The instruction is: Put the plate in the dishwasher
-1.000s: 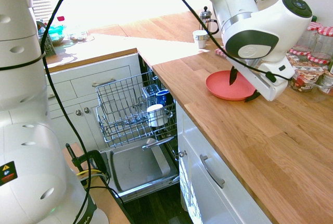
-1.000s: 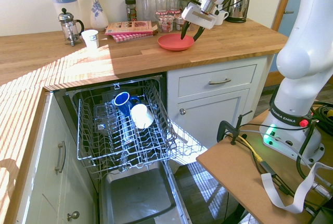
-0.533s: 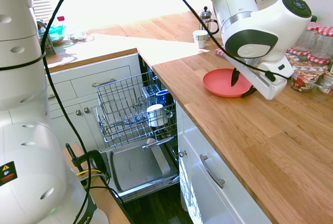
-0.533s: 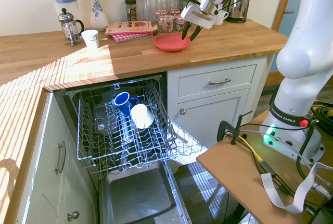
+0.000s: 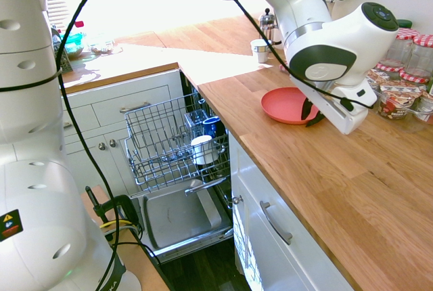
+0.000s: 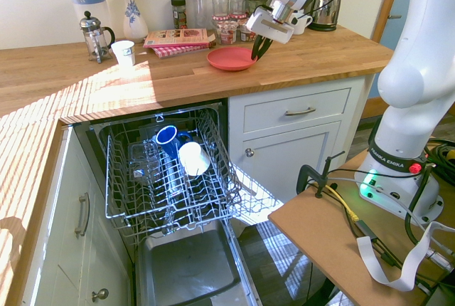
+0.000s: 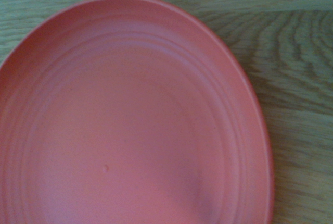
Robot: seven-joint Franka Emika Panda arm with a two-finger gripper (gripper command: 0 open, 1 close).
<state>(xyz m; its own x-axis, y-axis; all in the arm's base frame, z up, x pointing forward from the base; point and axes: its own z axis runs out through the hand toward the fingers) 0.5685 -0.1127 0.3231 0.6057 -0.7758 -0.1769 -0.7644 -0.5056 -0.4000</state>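
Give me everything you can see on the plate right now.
The plate is round, flat and coral-pink, plain, with a shallow raised rim and faint concentric rings on its face; it looks like plastic. It is empty and appears to lie on the wooden counter, in front of the jars. The gripper is at its edge on the arm's side, fingers dark and close together at the rim; whether they actually clamp it cannot be told. Nothing else touches it.

The wrist view's edge cuts off part of the plate [image 7: 130, 125]; the arm hides its far rim in the first exterior view.
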